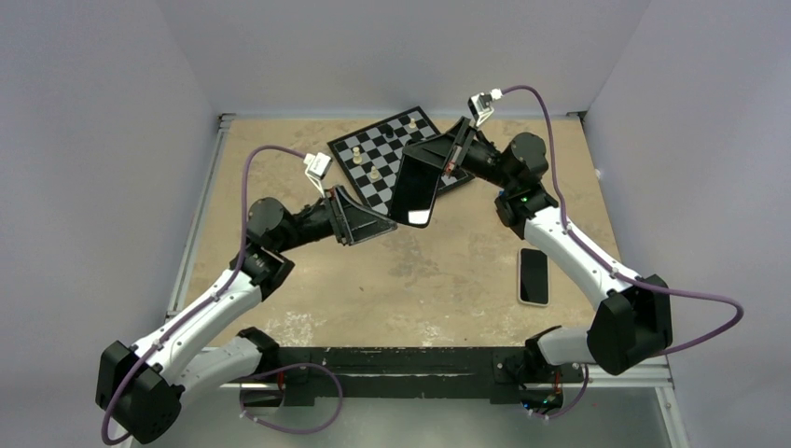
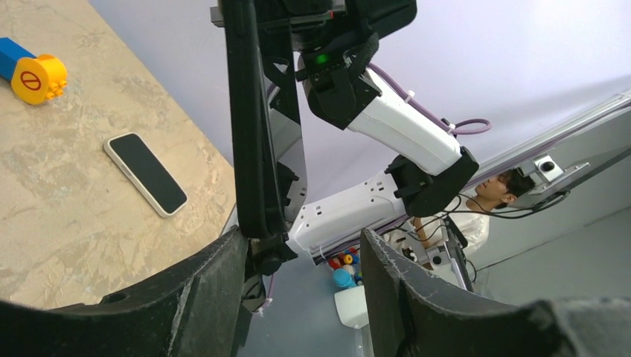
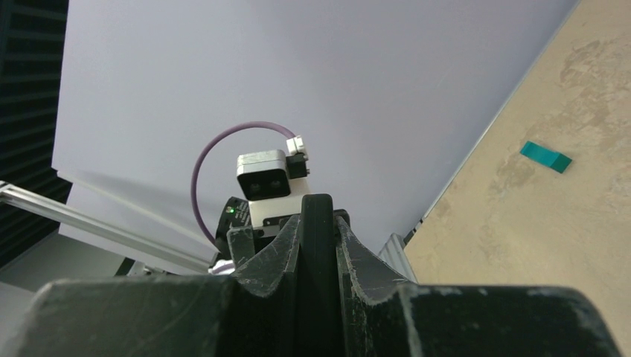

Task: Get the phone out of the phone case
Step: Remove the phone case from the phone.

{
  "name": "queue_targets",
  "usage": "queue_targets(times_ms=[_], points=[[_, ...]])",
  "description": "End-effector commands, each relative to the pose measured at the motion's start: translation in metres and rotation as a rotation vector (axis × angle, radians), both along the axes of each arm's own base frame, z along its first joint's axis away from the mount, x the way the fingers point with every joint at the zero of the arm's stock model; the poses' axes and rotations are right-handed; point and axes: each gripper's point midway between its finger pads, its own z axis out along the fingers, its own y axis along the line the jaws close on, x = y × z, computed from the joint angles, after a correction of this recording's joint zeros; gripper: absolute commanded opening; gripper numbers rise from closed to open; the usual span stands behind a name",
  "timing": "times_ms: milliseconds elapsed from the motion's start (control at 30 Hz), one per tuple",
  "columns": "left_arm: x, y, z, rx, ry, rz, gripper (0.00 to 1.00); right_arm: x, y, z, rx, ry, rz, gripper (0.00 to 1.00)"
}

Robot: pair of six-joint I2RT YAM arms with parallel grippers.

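- Beige table [image 1: 420,280]: the phone [image 1: 534,276] lies screen-up at centre right.
- Right gripper [image 3: 318,214] is clamped on the phone case [image 1: 415,191], raised upper centre.
- I see left gripper [image 2: 301,251] fingers spread by its lower end.

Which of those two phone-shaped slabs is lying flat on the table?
The white-rimmed phone, dark screen up. The other, the all-black phone case, is held in the air by the right gripper.
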Motion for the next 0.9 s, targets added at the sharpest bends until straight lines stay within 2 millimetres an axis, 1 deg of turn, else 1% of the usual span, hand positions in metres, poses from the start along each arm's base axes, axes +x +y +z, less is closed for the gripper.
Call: queue_targets(times_ms=[0,100,300,567,700,867], points=[[-0.018,0.007,0.013,-0.062,-0.036,-0.033,0.61,-0.003,-0.008,0.028,0.015,-0.097,-0.053,0.00],[-0.020,0.008,0.016,-0.075,-0.036,-0.034,0.61,0.001,-0.007,0.026,0.017,-0.095,-0.053,0.00],[-0.014,0.004,0.023,-0.096,-0.040,-0.046,0.62,-0.002,-0.008,0.025,0.015,-0.092,-0.055,0.00],[-0.009,0.001,0.024,-0.119,-0.022,-0.042,0.62,-0.006,-0.008,0.027,0.016,-0.093,-0.045,0.00],[-0.003,0.001,0.021,-0.114,-0.002,-0.016,0.62,-0.010,-0.007,0.028,0.026,-0.093,-0.026,0.00],[0.014,-0.001,0.006,-0.092,0.095,0.040,0.60,-0.022,-0.007,0.035,0.059,-0.111,0.003,0.00]])
